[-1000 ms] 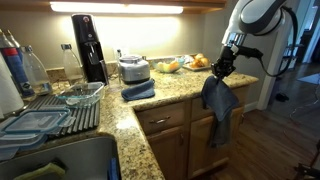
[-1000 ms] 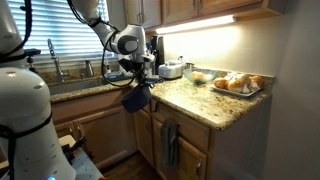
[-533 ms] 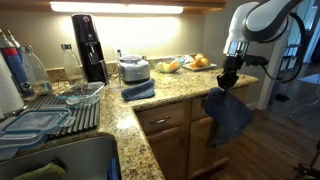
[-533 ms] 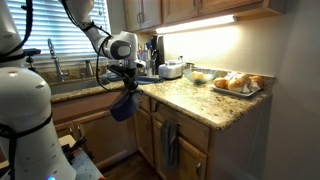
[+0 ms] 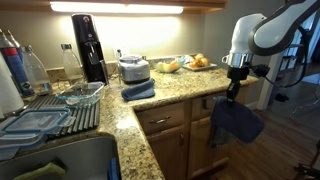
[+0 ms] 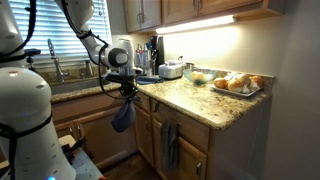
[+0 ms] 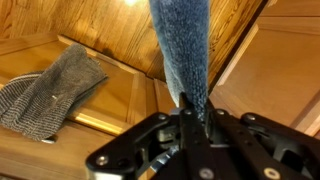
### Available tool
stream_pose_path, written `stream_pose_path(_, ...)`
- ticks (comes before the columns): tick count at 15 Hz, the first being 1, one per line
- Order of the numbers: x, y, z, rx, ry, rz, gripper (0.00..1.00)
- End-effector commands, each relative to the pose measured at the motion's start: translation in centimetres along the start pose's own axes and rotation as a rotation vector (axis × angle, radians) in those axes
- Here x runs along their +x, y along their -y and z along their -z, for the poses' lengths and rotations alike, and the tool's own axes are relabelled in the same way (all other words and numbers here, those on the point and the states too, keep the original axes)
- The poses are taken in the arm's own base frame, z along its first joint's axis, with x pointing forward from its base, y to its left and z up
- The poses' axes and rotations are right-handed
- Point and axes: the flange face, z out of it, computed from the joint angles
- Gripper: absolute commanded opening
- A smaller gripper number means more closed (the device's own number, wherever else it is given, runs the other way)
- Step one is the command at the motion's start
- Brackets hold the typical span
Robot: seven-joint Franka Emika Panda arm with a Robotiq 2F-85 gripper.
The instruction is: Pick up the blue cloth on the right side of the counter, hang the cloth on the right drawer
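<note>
**Blue cloth hangs straight down from my closed hand, off the tabletop**

My hand (image 5: 233, 92) is clamped tight on the top of the blue cloth (image 5: 236, 122), with the fabric bunched between the fingers. The cloth is clear of the tabletop (image 5: 125, 125), in the air in front of the cabinet faces, and its top sits about level with the rounded granite edge. Its long axis is vertical: the pinched end points up into my hand and the free end points at the floor, spreading wider toward the bottom.

In an exterior view the right drawer (image 5: 204, 104) lies just left of the cloth. I cannot tell whether they touch.

In the wrist view the cloth (image 7: 183, 50) is a narrow strip running away from my hand (image 7: 190, 115) across the wood panels. A grey towel (image 7: 50, 90) hangs to its left. A navy cloth (image 5: 138, 90) lies farther left on the tabletop.
</note>
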Motion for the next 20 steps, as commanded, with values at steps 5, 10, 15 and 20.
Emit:
stream_pose_path(5,0.0,-2.7,-3.4,-0.115,-0.088,0.229,0.05)
stream_pose_path(10,0.8,-4.2,-4.3,-0.166,-0.159,0.292,0.05)
stream_pose_path(15,1.0,-3.4,-4.9,-0.144,-0.12,0.286,0.11)
stream_pose_path(20,1.5,-4.2,-5.9,-0.141,-0.115,0.291,0.05)
